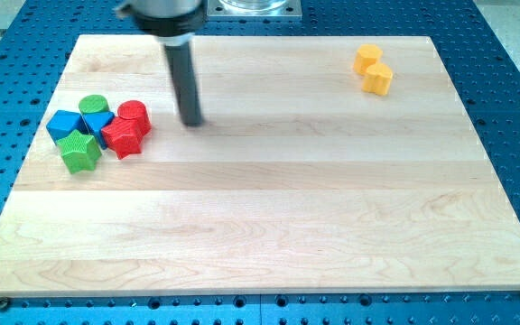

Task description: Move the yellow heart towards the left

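A small yellow heart (pixel 378 79) sits upper right on the bench (pixel 260 226); the tip (pixel 191 122), fingerless, stands upper left. Light, rigid, likely slides easily; push its right side.

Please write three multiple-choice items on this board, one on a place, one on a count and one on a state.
1. Where do the two yellow blocks lie?
A. the view's top right
B. the view's bottom left
C. the centre

2. How many blocks are in the cluster at the view's left?
A. three
B. six
C. nine

3. What is my tip touching?
A. a yellow block
B. the blue cube
C. no block

Key: 1 A, the upper yellow block and the lower yellow block sit together near the top right corner. 2 B, two green, two blue and two red blocks are huddled there. 3 C, my tip stands on bare wood, just right of the red cylinder, with a gap between.
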Motion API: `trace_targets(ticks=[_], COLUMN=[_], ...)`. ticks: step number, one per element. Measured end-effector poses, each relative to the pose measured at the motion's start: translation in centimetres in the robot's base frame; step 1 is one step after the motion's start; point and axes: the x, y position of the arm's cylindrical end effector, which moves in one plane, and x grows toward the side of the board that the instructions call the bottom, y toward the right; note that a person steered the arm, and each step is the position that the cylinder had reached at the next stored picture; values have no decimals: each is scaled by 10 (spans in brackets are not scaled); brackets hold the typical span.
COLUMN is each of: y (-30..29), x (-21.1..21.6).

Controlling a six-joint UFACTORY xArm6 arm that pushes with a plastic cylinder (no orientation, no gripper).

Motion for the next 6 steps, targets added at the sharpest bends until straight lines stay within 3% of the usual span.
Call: trace_targets(ticks=[2, 3, 4, 6], y=[197, 285, 290, 108], x=[-7, -30, -75, -47])
